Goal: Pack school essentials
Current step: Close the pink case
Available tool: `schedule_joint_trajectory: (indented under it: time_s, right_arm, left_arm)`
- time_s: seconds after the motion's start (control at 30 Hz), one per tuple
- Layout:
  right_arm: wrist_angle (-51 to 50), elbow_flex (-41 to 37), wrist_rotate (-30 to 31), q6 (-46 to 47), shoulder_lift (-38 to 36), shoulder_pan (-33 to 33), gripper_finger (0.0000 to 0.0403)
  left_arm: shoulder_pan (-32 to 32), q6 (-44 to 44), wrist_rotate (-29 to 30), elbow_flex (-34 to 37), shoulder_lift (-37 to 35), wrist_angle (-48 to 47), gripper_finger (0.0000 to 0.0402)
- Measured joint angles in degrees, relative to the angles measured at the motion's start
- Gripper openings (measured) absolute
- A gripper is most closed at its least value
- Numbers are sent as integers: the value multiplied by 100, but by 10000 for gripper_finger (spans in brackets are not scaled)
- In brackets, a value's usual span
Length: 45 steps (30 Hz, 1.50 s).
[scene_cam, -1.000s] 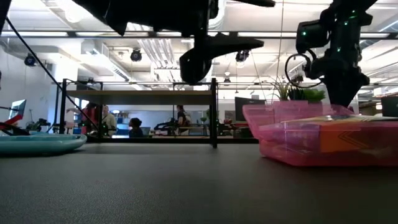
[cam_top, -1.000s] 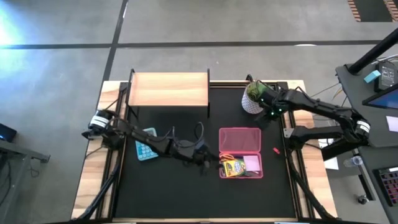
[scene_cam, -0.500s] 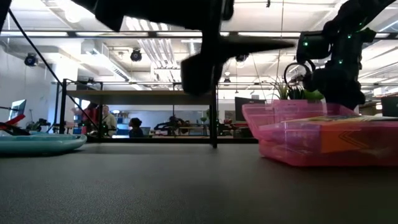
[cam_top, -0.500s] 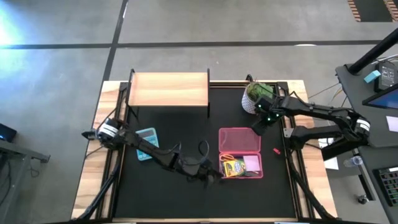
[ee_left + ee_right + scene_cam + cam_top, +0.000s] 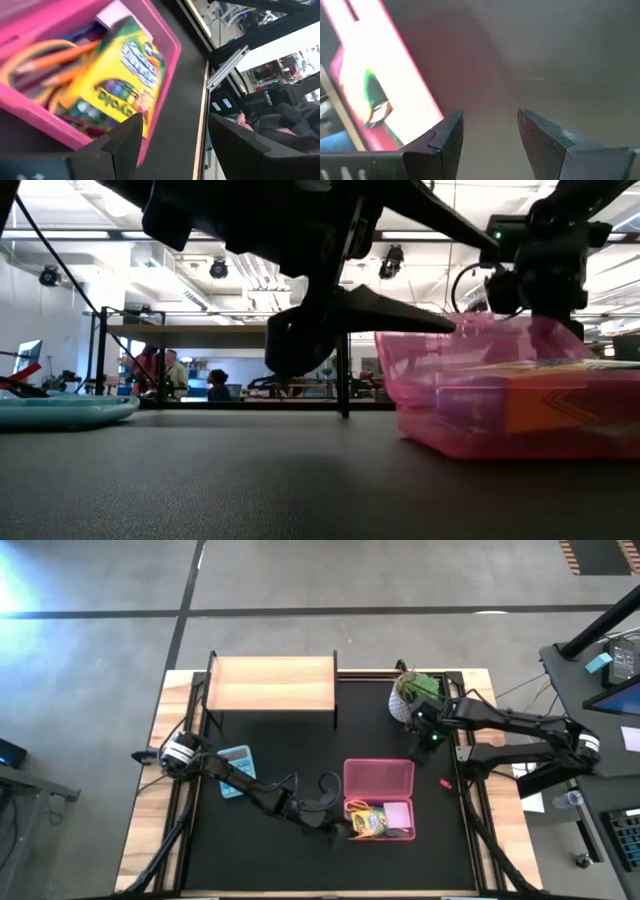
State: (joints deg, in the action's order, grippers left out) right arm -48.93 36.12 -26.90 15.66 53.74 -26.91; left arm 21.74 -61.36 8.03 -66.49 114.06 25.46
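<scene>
Reaching across the black desk [image 5: 260,860], the left pincer [image 5: 338,828] sits at the near left corner of the pink case [image 5: 380,778], which lies open near the desk's middle. Its wrist view shows the two dark fingers [image 5: 125,142] spread wide, with the case's corner wall between them; whether either finger presses on the plastic cannot be told. Nothing is grasped. Inside the case lie the yellow-green crayon box [image 5: 122,85], tilted against the wall, orange pencils [image 5: 55,67] beside it, and a pale card [image 5: 398,812] next to the box. In the low view the case [image 5: 500,395] stands on the desk with the left pincer's dark finger [image 5: 390,310] touching or just beside its rim.

The right pincer [image 5: 428,737] hovers just beyond the case's far right corner, beside the potted plant [image 5: 412,695]. Its fingers [image 5: 447,135] are likewise apart and empty, over bare desk, with the pink lid's edge just beside one of them.

A small red item [image 5: 444,781] lies on the desk right of the case. A blue calculator [image 5: 236,770] lies at the left, partly under the left arm, and a wooden shelf [image 5: 270,683] stands at the far side.
</scene>
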Motion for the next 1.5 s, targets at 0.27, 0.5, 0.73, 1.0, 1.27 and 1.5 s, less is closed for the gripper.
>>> schedule_joint_trajectory:
  time_s: [0.27,0.5,0.73,1.0,1.27,1.5]
  right_arm:
    - [289,0,-470,498,-204,733,177]
    - [1486,-2,-470,1383,-148,1800,177]
    - [2641,-2,-249,2102,-108,2627,177]
    - [2808,-2,49,2283,160,3116,177]
    - [2280,-2,525,1824,26,3002,177]
    - [1732,-2,1266,1289,-121,2809,176]
  left_arm:
    - [-8,2,31,5,-9,-213,210]
    - [-68,2,62,8,-9,-255,210]
    - [-76,11,64,8,-11,-431,210]
    - [-105,18,155,5,-73,-396,210]
    - [233,-136,-41,-32,-697,-361,210]
    - [1013,-1022,-31,-61,-699,-482,210]
